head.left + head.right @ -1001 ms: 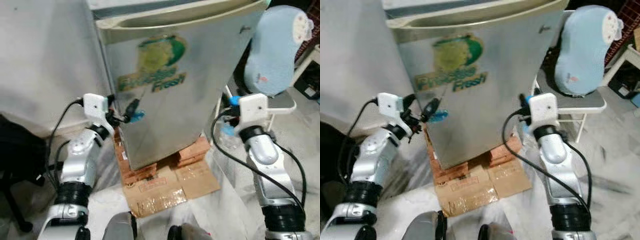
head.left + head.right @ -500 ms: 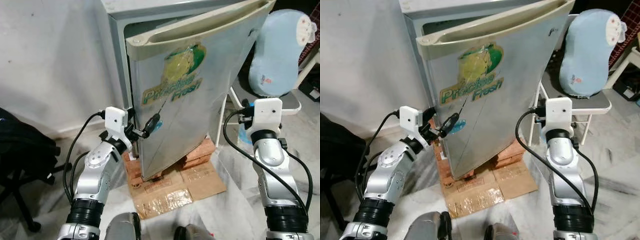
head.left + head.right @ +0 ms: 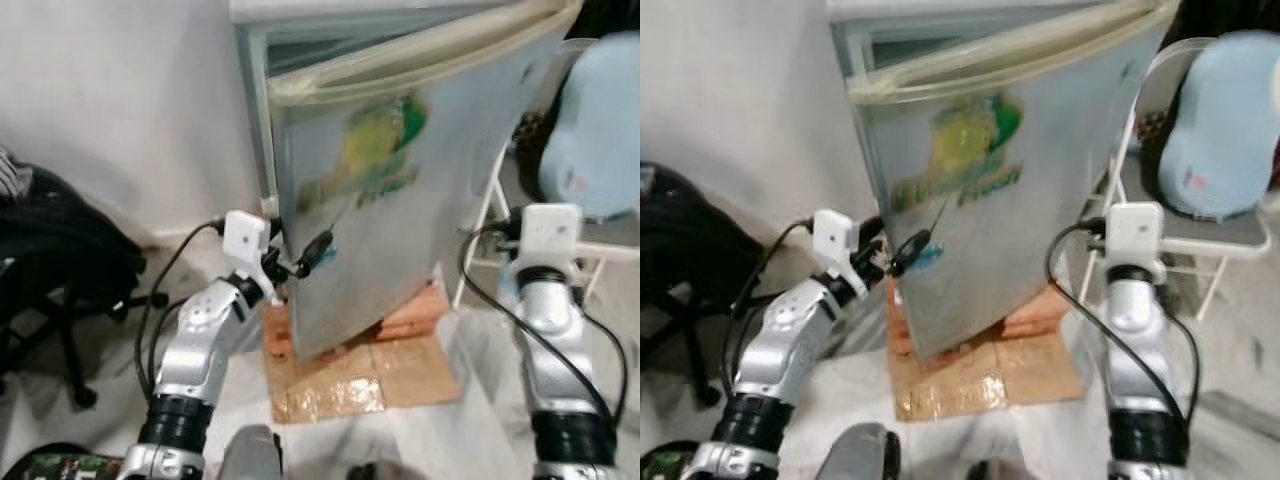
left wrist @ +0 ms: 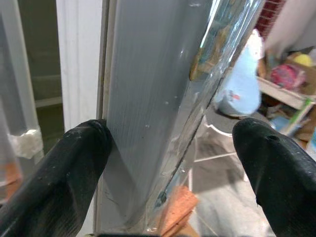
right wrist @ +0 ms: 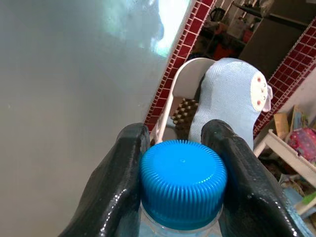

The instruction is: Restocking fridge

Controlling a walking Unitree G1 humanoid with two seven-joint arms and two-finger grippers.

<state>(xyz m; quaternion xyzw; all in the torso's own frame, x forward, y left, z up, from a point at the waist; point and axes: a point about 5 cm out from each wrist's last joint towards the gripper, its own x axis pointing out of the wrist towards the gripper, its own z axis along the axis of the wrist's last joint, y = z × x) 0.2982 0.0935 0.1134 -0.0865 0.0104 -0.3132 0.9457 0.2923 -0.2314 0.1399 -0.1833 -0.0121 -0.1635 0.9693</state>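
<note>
The fridge door (image 3: 400, 180) is standing ajar; the left gripper (image 4: 168, 163) is straddling that door's free edge, its fingers (image 4: 59, 182) spread wide on either side of it; the right gripper (image 5: 180, 163), beside the door's hinge side, is pinching a blue-capped bottle (image 5: 182, 185) by the cap; a pale blue cushion (image 3: 1220, 120) is sitting on a chair just beyond the door.

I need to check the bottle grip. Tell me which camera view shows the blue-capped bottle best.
The right wrist view: the bottle sits close up, its ribbed blue cap clamped between the right gripper fingers. In the two eye views the right arm's wrist camera housing hides the bottle. The left wrist view shows the fridge door edge instead.
</note>
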